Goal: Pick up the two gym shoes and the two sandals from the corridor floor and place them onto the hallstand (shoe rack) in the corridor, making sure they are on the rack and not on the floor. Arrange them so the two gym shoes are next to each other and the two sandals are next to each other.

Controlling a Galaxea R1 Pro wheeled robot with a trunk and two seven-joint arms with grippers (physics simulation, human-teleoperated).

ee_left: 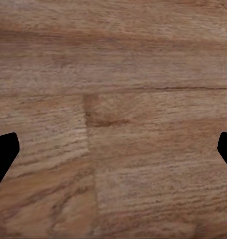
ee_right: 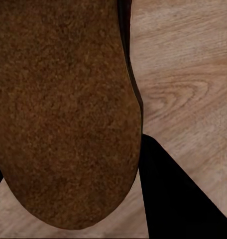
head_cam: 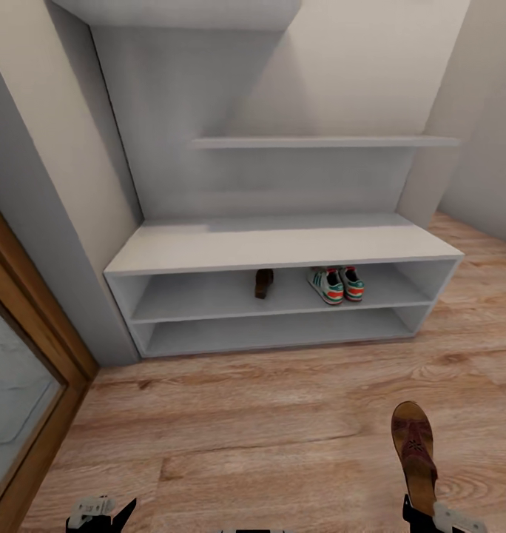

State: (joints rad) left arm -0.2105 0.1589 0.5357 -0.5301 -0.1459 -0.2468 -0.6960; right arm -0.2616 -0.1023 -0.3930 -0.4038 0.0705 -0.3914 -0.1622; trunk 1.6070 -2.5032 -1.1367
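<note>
From the head camera, the hallstand (head_cam: 282, 252) stood ahead of both pincers, its upper open shelf already carrying the two gym shoes (head_cam: 336, 284) side by side and one sandal (head_cam: 263, 283) apart from them, toward the left arm's side. The second sandal (head_cam: 415, 453) stuck out forward from the right pincer (head_cam: 423, 514), heel end in the jaws and toe toward the rack, with the corridor floor (head_cam: 245, 429) below it. That pincer was clamped on the sandal's heel. The left pincer (head_cam: 99, 512) sat low at the frame's edge, mostly cut off.

In the left wrist camera, two dark fingertips (ee_left: 4, 152) stood wide apart over bare planks, nothing between them: that pincer was spread and empty.

In the right wrist camera, the sandal's brown sole (ee_right: 63, 109) lay close against the lens, one dark finger (ee_right: 173, 194) beside it and floor beyond. The far finger and the contact itself were hidden by the sole.

I judged the sandal light, flat and somewhat flexible; held at one end it could droop or twist, so a hold nearer mid-sole would steady it. The shelved sandal was small and dim, its pose hard to read
</note>
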